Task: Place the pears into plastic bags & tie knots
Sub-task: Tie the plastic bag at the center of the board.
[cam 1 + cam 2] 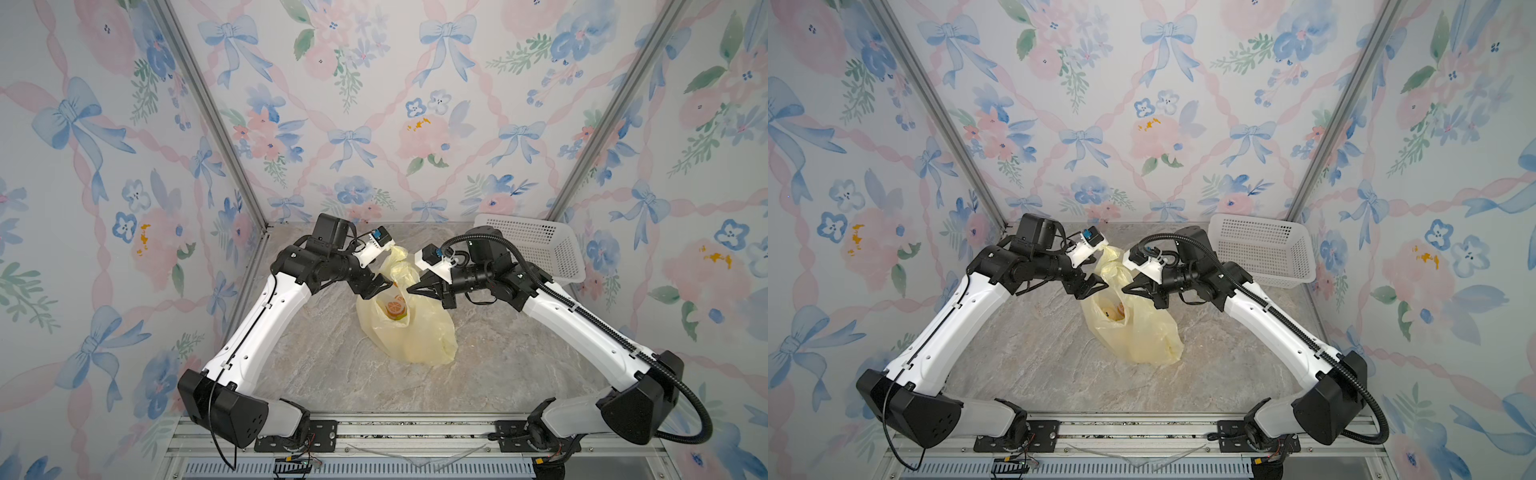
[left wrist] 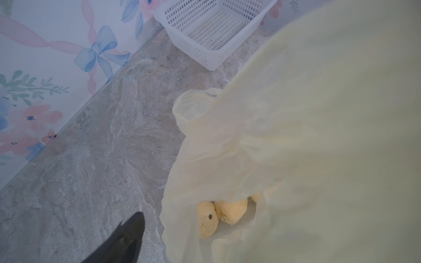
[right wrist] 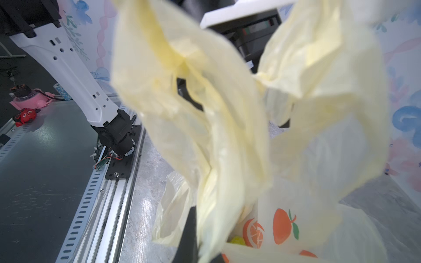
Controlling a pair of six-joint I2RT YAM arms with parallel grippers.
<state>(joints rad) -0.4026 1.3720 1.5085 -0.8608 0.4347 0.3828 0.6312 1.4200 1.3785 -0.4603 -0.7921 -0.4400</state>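
Marble-patterned tabletop, walled in by wallpaper of bows and flowers, is where two robot arms meet over a pale-yellow plastic bag. In both top views the left gripper hangs at the bag's upper edge with its jaws spread. In its wrist view one dark finger stands well out to the side, the other is hidden by film draped close over the lens, and nothing shows between them. The right gripper faces it from 3 o'clock, its jaws closed on the bag's plastic just under the handle strips. In its wrist view a crumpled strip runs down beside one dark finger. The strips rise at 12 o'clock between the two wrists, loosely twisted; whether they are knotted cannot be told. The body of the bag slumps on the table at 5 o'clock from the left gripper and 6 o'clock from the right, with its orange fruit print showing at the mouth. Cream-yellow pears lie inside, seen through the opening in the left wrist view. A white perforated basket sits well apart, at 2 o'clock from the right gripper, in the far corner.
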